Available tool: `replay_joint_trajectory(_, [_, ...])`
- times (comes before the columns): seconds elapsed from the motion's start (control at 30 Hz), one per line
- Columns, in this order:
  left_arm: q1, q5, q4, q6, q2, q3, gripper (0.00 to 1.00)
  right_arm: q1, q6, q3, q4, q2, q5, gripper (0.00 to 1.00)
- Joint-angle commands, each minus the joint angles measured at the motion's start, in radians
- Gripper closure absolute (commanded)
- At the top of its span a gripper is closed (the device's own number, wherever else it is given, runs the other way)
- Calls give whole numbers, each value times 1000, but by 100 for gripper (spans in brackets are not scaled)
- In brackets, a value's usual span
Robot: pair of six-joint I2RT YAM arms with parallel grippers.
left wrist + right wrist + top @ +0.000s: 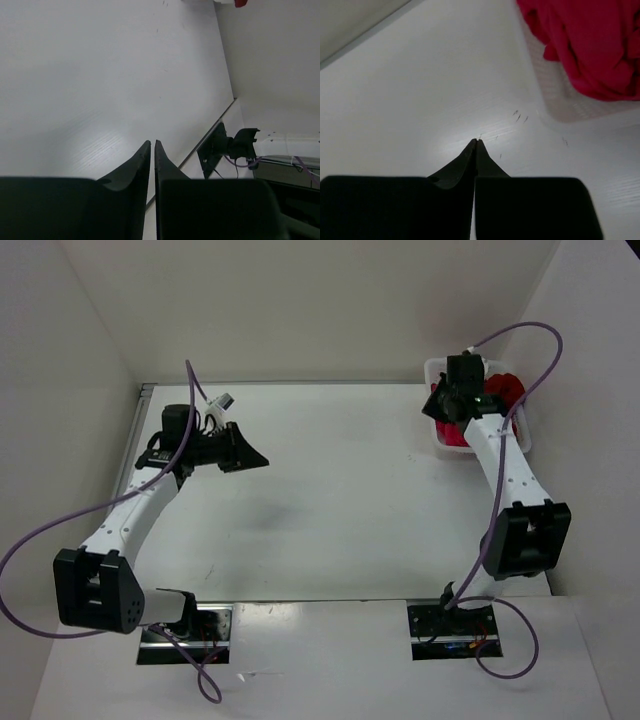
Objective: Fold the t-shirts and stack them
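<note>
- From the top camera I see the left hand (258, 457) hanging over the far left part of the counter (340, 500), pointing right, well apart from any cloth.
- The right arm reaches to the far right corner. There the right hand (440, 403) sits at the left edge of the white basket (432, 367).
- The shirts (503, 388) lie bunched inside that basket. I can make out dark red cloth at the far side and brighter pink at the near side, partly hidden by the arm. I cannot tell from here how many shirts there are.
- On the left wrist camera, the left hand (152, 145) shows its two fingers standing a thin slit apart with nothing between them.
- Below them is only bare white counter (100, 75). A sliver of the basket and a bit of red cloth peek in at the top edge.
- On the right wrist camera, the right hand (476, 142) has its fingers pressed together tip to tip, gripping nothing.
- It is over bare counter (420, 100), just left of the basket (560, 107), whose mesh wall runs along the right side of the view.
- The shirts (590, 45) fill the upper right as a crumpled red-pink heap inside the basket, not touching the fingers.
</note>
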Motion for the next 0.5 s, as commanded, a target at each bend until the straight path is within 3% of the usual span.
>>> replay_joint_trajectory(0.0, [-3,-55,23,28,-78,10,89,-108,-9,126,34,98,94,100])
replay_joint_trajectory(0.07, [-3,-55,23,28,-92,-13,90,-143,8,162,48,171,103,99])
replay_joint_trajectory(0.17, [-3,-55,37,19,-119,-45,87,-195,31,242,66,276,126,88])
replay_joint_trajectory(0.27, [-3,-55,26,28,-119,-68,69,-224,31,325,57,353,141,71])
replay_joint_trajectory(0.3, [-3,-55,17,28,-119,-68,57,-224,31,350,66,363,141,68])
replay_joint_trajectory(0.47, [-3,-78,-5,47,-119,-93,48,-255,40,406,77,443,157,52])
